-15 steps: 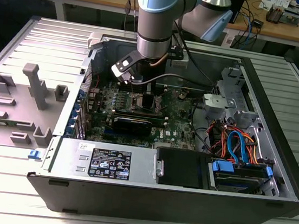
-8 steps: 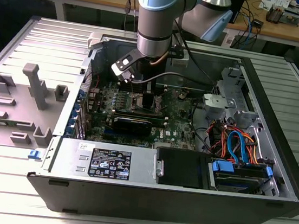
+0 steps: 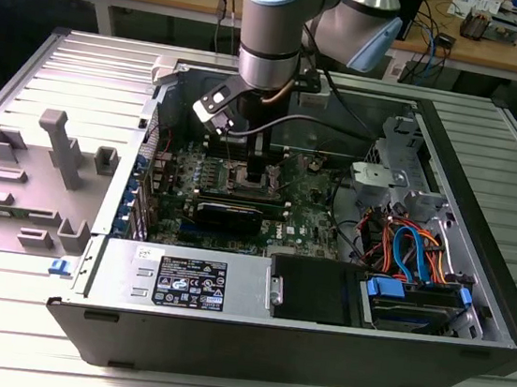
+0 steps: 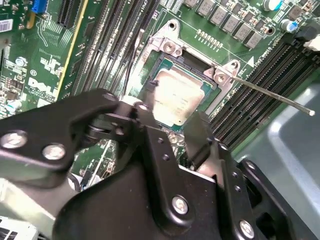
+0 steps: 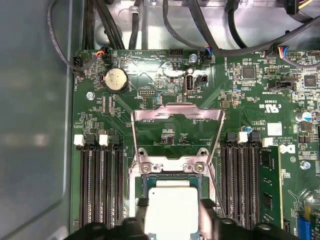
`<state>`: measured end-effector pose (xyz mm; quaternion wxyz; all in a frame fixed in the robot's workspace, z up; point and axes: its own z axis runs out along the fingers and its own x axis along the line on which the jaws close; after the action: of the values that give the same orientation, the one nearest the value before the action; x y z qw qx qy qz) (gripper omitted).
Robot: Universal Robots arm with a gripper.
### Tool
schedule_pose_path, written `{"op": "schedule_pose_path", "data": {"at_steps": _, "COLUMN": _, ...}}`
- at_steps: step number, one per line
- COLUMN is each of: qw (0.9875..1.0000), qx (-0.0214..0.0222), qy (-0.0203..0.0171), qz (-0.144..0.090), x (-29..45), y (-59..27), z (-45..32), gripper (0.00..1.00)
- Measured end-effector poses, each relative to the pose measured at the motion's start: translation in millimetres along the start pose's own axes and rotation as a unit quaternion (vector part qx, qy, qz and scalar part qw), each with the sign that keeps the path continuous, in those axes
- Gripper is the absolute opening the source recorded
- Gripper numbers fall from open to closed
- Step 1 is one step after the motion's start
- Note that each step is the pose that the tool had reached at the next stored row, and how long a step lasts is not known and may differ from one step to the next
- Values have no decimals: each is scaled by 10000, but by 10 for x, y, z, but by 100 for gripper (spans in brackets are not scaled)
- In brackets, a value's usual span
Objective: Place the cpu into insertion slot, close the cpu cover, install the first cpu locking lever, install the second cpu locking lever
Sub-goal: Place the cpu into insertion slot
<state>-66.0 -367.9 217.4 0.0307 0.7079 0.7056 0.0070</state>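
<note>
The gripper (image 5: pixel 174 202) is closing on the cpu (image 5: pixel 172 217), whose two opposite edges are not yet clasped by the fingers (image 5: pixel 143 204). The cpu is seated in the insertion slot (image 5: pixel 170 181). The cpu cover (image 5: pixel 145 116) is swung open, hinged at the slot's edge. A thin locking lever (image 4: pixel 270 92) is raised beside the slot.

cpu (image 5: pixel 171 210) silvery-grey top; motherboard (image 5: pixel 150 125) green, fine pale print; cpu cover (image 5: pixel 176 111) silvery; memory slots (image 5: pixel 100 185) black, white end clips; coin cell (image 5: pixel 116 79) silver; gripper (image 4: pixel 171 112) black; cables (image 3: pixel 412 248) blue and orange; arm (image 3: pixel 275 16) pale blue, silver-grey; case (image 3: pixel 315 351) dark grey; label (image 3: pixel 189 284) black-and-white
</note>
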Motion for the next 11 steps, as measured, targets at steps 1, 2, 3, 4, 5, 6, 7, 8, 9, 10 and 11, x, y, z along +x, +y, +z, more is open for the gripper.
{"op": "schedule_pose_path", "data": {"at_steps": 1, "qw": 10000, "qx": 5, "qy": 0, "qz": 0, "x": 0, "y": 1, "z": -6, "gripper": 41}}
{"op": "schedule_pose_path", "data": {"at_steps": 2, "qw": 10000, "qx": 8, "qy": 0, "qz": -1, "x": 0, "y": 1, "z": -9, "gripper": 41}}
{"op": "schedule_pose_path", "data": {"at_steps": 3, "qw": 10000, "qx": 10, "qy": 1, "qz": -1, "x": 0, "y": 2, "z": -9, "gripper": 35}}
{"op": "schedule_pose_path", "data": {"at_steps": 4, "qw": 10000, "qx": 10, "qy": 1, "qz": -1, "x": 0, "y": 3, "z": -9, "gripper": 29}}
{"op": "schedule_pose_path", "data": {"at_steps": 5, "qw": 10000, "qx": 12, "qy": 0, "qz": -1, "x": -1, "y": 4, "z": -10, "gripper": 23}}
{"op": "schedule_pose_path", "data": {"at_steps": 6, "qw": 10000, "qx": 12, "qy": 0, "qz": 0, "x": -1, "y": 4, "z": -10, "gripper": 17}}
{"op": "schedule_pose_path", "data": {"at_steps": 7, "qw": 10000, "qx": 12, "qy": -1, "qz": 0, "x": -1, "y": 4, "z": -10, "gripper": 11}}
{"op": "schedule_pose_path", "data": {"at_steps": 8, "qw": 10000, "qx": 12, "qy": -1, "qz": -1, "x": -1, "y": 5, "z": -10, "gripper": 11}}
{"op": "schedule_pose_path", "data": {"at_steps": 9, "qw": 10000, "qx": 11, "qy": 0, "qz": -1, "x": -1, "y": 5, "z": -9, "gripper": 11}}
{"op": "schedule_pose_path", "data": {"at_steps": 10, "qw": 10000, "qx": 12, "qy": 0, "qz": -1, "x": -1, "y": 5, "z": -10, "gripper": 11}}
{"op": "schedule_pose_path", "data": {"at_steps": 11, "qw": 10000, "qx": 12, "qy": 0, "qz": -1, "x": -1, "y": 5, "z": -9, "gripper": 11}}
